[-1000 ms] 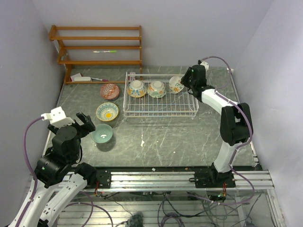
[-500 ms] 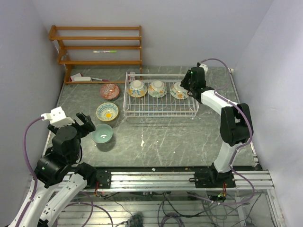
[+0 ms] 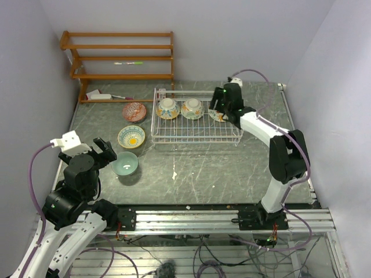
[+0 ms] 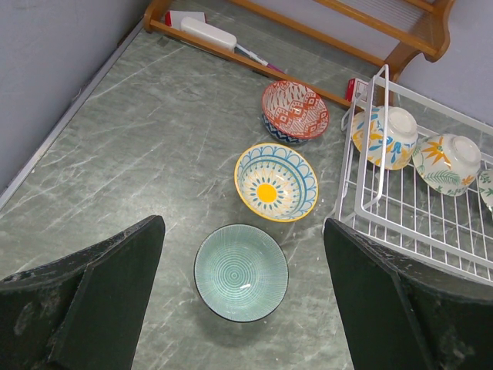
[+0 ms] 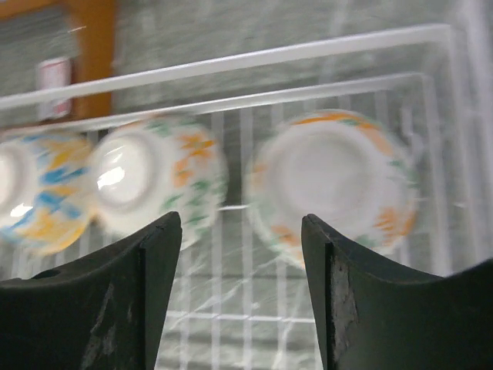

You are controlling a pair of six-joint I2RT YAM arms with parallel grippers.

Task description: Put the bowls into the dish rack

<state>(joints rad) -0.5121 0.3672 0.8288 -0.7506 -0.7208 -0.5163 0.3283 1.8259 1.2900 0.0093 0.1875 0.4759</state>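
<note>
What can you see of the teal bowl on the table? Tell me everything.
The teal bowl is small, round and glossy, ceramic by the look, with fine concentric rings inside and a darker rim. It stands upright and empty on the grey marbled table, left of the dish rack, close in front of the yellow-and-blue bowl. The left hand hovers open above it, not touching.
</note>
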